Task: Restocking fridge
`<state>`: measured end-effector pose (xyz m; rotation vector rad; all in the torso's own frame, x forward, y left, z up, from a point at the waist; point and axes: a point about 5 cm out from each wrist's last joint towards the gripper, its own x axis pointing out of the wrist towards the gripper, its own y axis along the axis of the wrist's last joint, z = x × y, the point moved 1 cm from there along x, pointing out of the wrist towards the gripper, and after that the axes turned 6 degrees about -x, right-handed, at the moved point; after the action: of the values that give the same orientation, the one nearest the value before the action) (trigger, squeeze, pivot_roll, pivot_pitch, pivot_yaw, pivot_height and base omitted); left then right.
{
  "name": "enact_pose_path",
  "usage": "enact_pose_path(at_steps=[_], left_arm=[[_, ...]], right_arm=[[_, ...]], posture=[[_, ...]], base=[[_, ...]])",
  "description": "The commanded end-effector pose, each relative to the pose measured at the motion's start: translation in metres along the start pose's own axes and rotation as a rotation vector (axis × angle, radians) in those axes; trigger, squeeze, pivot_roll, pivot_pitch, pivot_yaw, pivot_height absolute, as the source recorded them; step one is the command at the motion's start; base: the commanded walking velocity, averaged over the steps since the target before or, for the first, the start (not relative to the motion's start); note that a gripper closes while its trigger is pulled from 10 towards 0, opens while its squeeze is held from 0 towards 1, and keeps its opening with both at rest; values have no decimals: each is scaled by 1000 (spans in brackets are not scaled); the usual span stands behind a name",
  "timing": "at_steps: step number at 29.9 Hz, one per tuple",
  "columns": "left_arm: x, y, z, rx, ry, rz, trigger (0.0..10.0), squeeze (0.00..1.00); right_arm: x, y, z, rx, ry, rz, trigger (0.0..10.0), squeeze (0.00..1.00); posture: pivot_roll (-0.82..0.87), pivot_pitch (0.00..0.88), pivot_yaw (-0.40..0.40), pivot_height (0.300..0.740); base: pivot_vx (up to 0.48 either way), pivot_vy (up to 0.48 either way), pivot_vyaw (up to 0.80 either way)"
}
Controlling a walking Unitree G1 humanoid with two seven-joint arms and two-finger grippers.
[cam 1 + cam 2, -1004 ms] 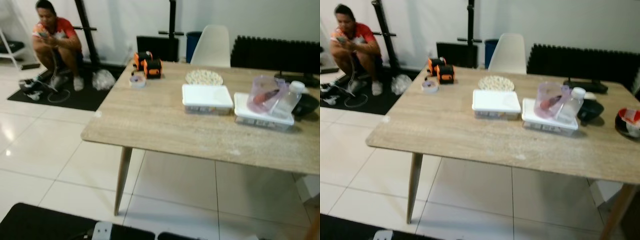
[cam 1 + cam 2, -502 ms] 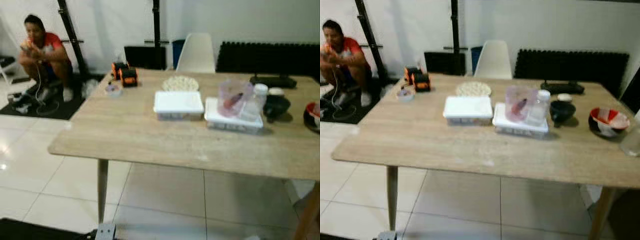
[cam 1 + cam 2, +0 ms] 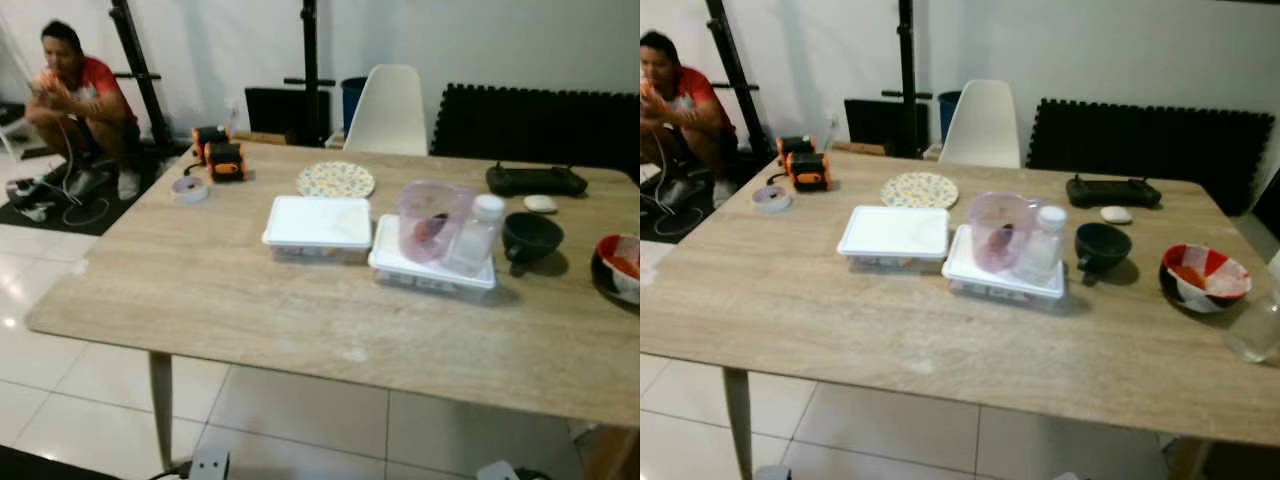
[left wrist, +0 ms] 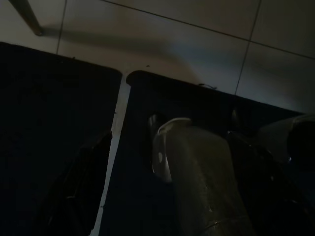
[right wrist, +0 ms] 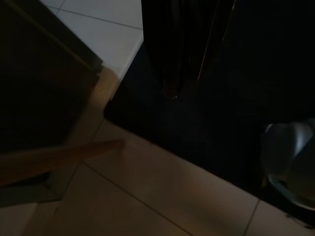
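Jaws of both arms: state impossible to tell, wrist views dark, aimed at floor tiles (image 4: 162, 29). On bench (image 3: 840, 330): two white-lidded containers (image 3: 894, 236) side by side, pink jug (image 3: 997, 231) and bottle (image 3: 1042, 246) atop the right one. Beside them dark cup (image 3: 1101, 246), red bowl (image 3: 1204, 276). White chair (image 3: 983, 124) behind; person (image 3: 78, 95) crouching far left.

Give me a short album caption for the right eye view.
Wooden table holding two white-lidded containers, pink jug, dark cup.

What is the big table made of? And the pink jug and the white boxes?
The table looks like pale wood, matte, with grain lines, maybe laminate. The pink jug seems to be see-through plastic. The white boxes look like plastic too: solid white lids over clear sides.
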<state>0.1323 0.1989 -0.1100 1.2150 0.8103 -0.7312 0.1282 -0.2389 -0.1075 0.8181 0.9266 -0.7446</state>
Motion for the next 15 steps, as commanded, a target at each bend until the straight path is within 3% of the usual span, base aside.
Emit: enact_pose_path(at_steps=[1, 9, 10, 15], left_arm=[[-1, -3, -3, 0, 11, -12, 10000, 0], [-5, -6, -17, -23, 93, -16, 10000, 0], [-7, -6, -24, -50, 130, -10, 10000, 0], [-13, -6, -45, -134, 240, 11, 10000, 0]], right_arm=[[0, -2, -5, 2, 16, -6, 10000, 0], [0, -1, -5, 37, 26, 10, 10000, 0], [0, 2, -2, 76, 29, 35, 10000, 1000], [0, 6, 0, 123, 55, 69, 10000, 1000]], posture=[[-75, 0, -22, 740], [-69, 0, -23, 740], [-68, 0, -23, 740], [-67, 0, -21, 740]], base=[[0, 0, 0], [0, 0, 0], [0, 0, 0], [0, 0, 0]])
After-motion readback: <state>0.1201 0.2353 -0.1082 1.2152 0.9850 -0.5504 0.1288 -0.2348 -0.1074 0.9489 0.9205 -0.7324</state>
